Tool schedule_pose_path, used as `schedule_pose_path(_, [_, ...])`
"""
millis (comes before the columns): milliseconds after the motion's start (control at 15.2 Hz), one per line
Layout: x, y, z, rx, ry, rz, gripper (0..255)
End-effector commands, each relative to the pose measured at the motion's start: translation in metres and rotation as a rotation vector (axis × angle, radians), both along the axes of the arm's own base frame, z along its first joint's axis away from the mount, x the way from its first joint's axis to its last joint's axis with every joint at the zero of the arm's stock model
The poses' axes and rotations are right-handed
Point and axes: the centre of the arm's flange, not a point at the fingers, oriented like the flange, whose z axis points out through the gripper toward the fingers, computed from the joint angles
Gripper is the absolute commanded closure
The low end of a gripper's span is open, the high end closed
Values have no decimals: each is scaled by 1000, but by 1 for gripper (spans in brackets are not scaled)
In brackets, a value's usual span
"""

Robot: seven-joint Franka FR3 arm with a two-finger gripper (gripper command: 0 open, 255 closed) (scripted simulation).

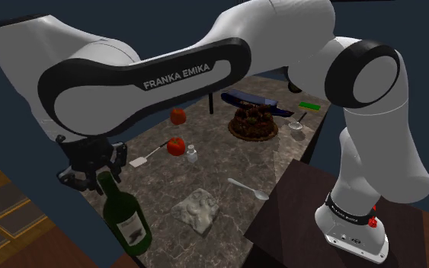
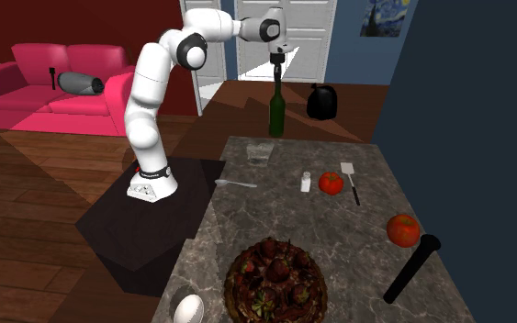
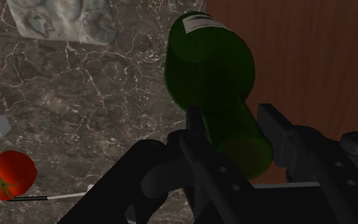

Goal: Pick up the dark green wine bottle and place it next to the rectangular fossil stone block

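Gripping the dark green wine bottle (image 1: 126, 219) by its neck at the edge of the marble counter (image 1: 228, 164).
White arm (image 1: 144, 76) reaches across it; the black gripper (image 1: 100, 180) has both fingers (image 3: 278, 130) clamped on the bottle's neck, the bottle at the counter's corner, near the grey stone block (image 1: 196, 208), a tomato (image 1: 175, 145) farther in.

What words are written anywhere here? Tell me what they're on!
"FRANKA EMIKA": white letters on the black band of the arm.
The label on the bottle is too blurred to read.
There is nothing else to read.
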Motion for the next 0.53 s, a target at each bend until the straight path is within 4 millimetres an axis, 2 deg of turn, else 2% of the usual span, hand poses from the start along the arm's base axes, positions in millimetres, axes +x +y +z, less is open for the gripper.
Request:
schedule_pose_path(0, [-1,-1,-10,1,-1,0,255])
schedule_pose_path(330, [-1,-1,-39,1,-1,0,255])
schedule_pose_path(462, [-1,-1,-39,1,-1,0,255])
